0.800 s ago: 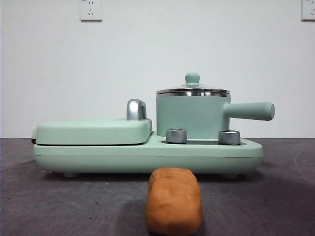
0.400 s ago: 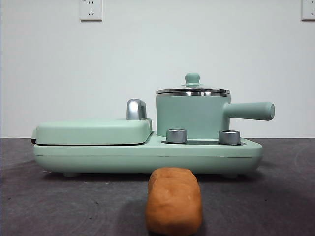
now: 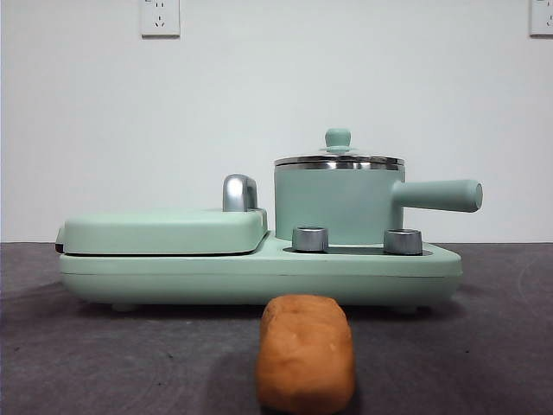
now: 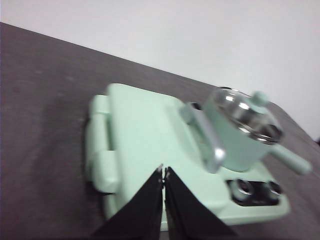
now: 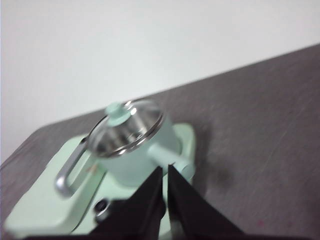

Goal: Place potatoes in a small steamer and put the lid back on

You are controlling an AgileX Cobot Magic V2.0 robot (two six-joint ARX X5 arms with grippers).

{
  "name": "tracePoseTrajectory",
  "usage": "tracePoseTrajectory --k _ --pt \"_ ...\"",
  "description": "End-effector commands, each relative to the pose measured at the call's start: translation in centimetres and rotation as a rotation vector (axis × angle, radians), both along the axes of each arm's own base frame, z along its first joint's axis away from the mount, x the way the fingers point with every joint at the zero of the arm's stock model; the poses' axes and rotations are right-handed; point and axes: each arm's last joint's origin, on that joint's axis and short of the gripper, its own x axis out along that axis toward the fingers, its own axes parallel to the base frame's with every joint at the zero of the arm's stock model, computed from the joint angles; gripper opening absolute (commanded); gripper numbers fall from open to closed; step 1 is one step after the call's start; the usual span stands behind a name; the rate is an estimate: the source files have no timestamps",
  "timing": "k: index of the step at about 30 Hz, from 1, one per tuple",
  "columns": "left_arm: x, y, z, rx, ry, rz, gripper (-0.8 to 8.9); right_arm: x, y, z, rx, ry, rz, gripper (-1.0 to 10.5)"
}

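The potato (image 3: 305, 351), an oblong orange-brown lump, lies on the dark table in front of the appliance in the front view. The small mint-green steamer (image 3: 339, 206) stands on the right of the appliance base with its side handle (image 3: 439, 195) pointing right. The glass lid (image 3: 339, 157) with its mint knob sits on the pot. The steamer also shows in the left wrist view (image 4: 240, 135) and the right wrist view (image 5: 135, 150). My left gripper (image 4: 163, 170) is shut and empty above the griddle side. My right gripper (image 5: 165, 169) is shut and empty above the pot's handle. Neither arm shows in the front view.
A flat mint-green griddle cover (image 3: 164, 230) with a chrome handle (image 3: 239, 192) fills the left of the appliance base (image 3: 259, 272). Two steel knobs (image 3: 310, 239) (image 3: 403, 241) sit in front of the pot. Wall sockets (image 3: 160, 17) are high on the white wall.
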Motion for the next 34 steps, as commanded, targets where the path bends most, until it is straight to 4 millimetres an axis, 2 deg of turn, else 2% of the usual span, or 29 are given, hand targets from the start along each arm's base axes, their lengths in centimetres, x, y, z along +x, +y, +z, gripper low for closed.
tracePoseTrajectory --k 1,9,18,20,25,29,31,34 --pt "0.7 -0.3 1.9 0.018 0.018 -0.065 0.07 0.1 0.2 1.2 -0.034 0.033 0.083 0.1" --pt "2.8 -1.6 4.6 0.039 0.159 -0.277 0.07 0.8 0.8 3.6 -0.109 0.159 0.313 0.1" --pt "4.9 -3.5 4.6 0.013 0.305 -0.473 0.08 1.4 1.0 4.8 -0.132 0.188 0.421 0.2" --pt "5.1 -3.9 4.4 0.017 0.318 -0.492 0.57 1.4 1.0 4.8 -0.134 0.189 0.421 0.5" --pt "5.3 -4.5 4.3 0.022 0.317 -0.523 2.79 1.4 1.0 4.8 -0.139 0.188 0.416 2.9" --pt "5.6 -4.9 4.6 0.021 0.271 -0.543 4.41 1.4 1.0 4.8 -0.139 0.188 0.416 3.7" --pt "5.8 -5.1 4.8 0.008 0.258 -0.544 4.77 1.4 1.0 4.8 -0.139 0.188 0.416 3.9" --pt "6.5 -5.6 5.1 0.007 0.267 -0.556 4.77 1.4 1.0 4.8 -0.138 0.188 0.417 3.9"
